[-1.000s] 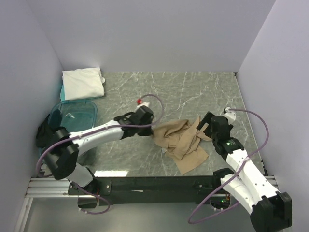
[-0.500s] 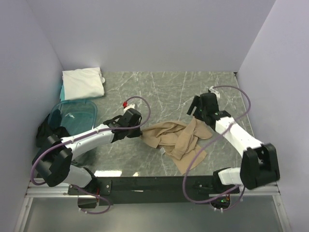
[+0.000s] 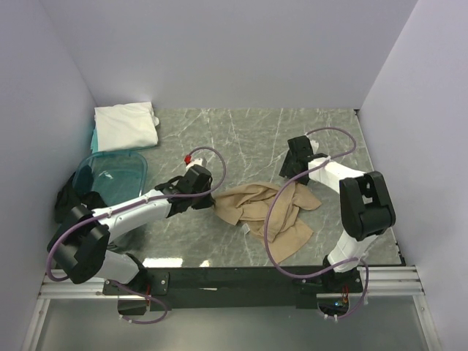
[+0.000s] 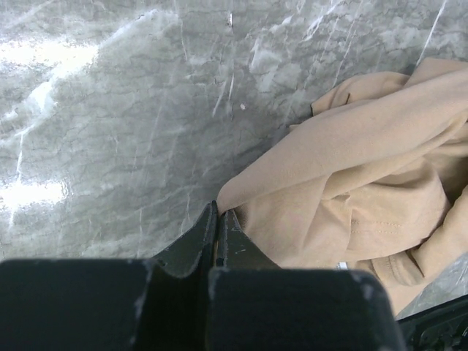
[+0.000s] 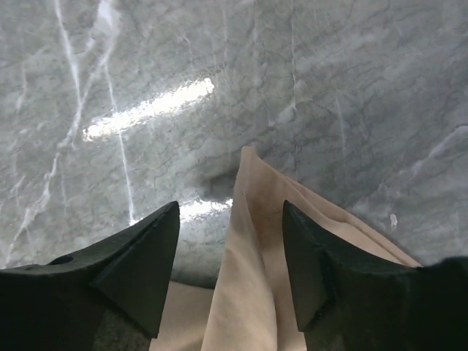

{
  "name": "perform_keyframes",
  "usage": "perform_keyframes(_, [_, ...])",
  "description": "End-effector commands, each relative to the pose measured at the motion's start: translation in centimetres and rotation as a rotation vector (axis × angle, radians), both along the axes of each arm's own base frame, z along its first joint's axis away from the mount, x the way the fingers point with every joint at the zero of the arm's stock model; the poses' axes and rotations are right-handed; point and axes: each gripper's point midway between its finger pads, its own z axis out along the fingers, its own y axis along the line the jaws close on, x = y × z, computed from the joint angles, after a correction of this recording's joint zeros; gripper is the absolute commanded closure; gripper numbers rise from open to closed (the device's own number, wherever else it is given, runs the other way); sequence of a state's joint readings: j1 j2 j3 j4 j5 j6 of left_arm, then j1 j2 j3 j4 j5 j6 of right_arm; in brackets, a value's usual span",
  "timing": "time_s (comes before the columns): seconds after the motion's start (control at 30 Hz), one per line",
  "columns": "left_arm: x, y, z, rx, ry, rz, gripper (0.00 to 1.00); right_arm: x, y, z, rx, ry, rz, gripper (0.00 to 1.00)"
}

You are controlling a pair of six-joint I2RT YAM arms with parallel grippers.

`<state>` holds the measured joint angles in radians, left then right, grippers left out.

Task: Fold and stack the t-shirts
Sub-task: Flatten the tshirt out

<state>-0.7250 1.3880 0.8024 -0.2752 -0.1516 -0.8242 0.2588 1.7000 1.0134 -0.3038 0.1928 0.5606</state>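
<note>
The tan-beige t-shirt lies crumpled on the marble table, right of centre. My left gripper is shut on that shirt's left edge, the cloth pinched between the closed jaws. My right gripper stands open over the shirt's far right corner, and a raised fold of tan cloth lies between its two fingers without being clamped. The white t-shirt rests folded at the back left corner.
A translucent teal tub sits behind and partly under the left arm, in front of the white shirt. Purple cables loop over both arms. Walls close in the table on the left, back and right.
The right arm has shifted a little left and back to the shirt's far corner, its jaws narrowing. The left gripper has dragged the shirt's edge a little leftward.
</note>
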Motion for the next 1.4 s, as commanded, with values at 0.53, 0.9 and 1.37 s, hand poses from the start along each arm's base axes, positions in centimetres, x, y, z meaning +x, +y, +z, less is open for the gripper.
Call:
perform_keyframes(0.53, [4.3, 1.1, 9.4, -0.034, -0.250, 0.130, 0.99, 1.1, -3.3, 12.8, -0.056, -0.352, -0.127, 1.00])
perform_keyframes(0.9, [4.8, 5.9, 27.0, -0.149, -0.629, 0.300, 0.99, -6.1, -7.4, 30.6, -0.026, -0.793, -0.231, 1.00])
perform_keyframes(1.37, [-2.4, 17.6, 42.0, -0.278, -0.953, 0.575, 0.99, -18.6, -13.6, 46.7, -0.027, -1.252, -0.403, 1.00])
